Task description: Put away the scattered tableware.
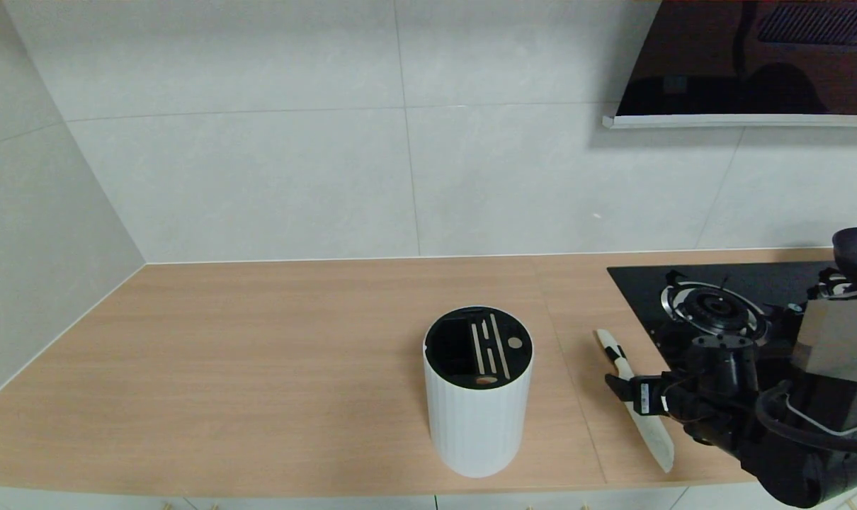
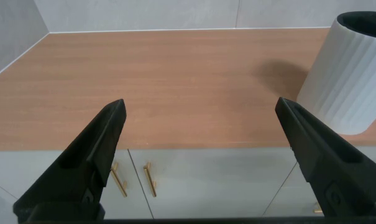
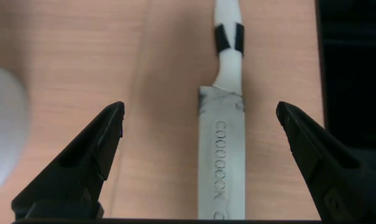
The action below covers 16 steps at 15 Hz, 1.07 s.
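Hangs right claw wide open over white knife near table front edge, by stove; may skid it off edge if closing off-ctr.

Head: looks down over counter to wall. Left wrist: low at front edge, shares white holder. Right wrist: close above knife.
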Tool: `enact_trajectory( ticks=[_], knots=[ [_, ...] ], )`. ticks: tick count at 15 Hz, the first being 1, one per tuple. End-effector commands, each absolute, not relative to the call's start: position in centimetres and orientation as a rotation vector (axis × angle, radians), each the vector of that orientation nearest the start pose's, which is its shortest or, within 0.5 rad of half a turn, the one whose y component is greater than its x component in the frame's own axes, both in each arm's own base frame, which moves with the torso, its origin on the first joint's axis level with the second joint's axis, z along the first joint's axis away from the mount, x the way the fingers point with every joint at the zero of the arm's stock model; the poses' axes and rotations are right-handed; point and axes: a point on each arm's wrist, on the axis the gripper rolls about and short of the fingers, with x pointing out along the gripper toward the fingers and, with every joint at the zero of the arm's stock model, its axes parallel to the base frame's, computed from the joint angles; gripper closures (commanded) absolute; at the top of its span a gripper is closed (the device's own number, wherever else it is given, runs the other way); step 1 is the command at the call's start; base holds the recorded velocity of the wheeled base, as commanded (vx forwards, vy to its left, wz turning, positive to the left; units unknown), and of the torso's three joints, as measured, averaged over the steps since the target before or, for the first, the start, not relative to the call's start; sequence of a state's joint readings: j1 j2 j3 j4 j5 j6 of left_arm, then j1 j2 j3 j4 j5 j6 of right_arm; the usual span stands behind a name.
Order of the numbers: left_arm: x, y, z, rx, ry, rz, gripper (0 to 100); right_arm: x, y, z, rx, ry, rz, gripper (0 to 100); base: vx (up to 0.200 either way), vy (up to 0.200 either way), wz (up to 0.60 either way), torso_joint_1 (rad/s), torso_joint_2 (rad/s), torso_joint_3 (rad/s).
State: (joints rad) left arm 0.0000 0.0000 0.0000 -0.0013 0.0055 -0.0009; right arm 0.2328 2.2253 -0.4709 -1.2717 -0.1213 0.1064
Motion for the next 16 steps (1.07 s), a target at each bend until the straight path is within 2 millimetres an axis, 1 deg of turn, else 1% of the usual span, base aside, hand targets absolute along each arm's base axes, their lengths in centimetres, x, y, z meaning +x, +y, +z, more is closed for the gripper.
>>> enact_trajectory(
  ticks=[1,8,16],
  knots=[
    [-2.3,0.0,7.6,-0.002,-0.002,0.006,0,31.4,7.0,-2.3,0.004,0.531,0.056,0,0.0,0.0,0.0,0.0,0.0,0.0],
    [-2.3,0.0,7.6,-0.002,-0.002,0.006,0,32.3,6.7,-3.6,0.005,0.534,0.031,0,0.0,0.0,0.0,0.0,0.0,0.0],
    [-2.3,0.0,7.6,-0.002,-0.002,0.006,0,32.8,6.8,-4.1,0.0,0.523,0.006,0,0.0,0.0,0.0,0.0,0.0,0.0]
  ],
)
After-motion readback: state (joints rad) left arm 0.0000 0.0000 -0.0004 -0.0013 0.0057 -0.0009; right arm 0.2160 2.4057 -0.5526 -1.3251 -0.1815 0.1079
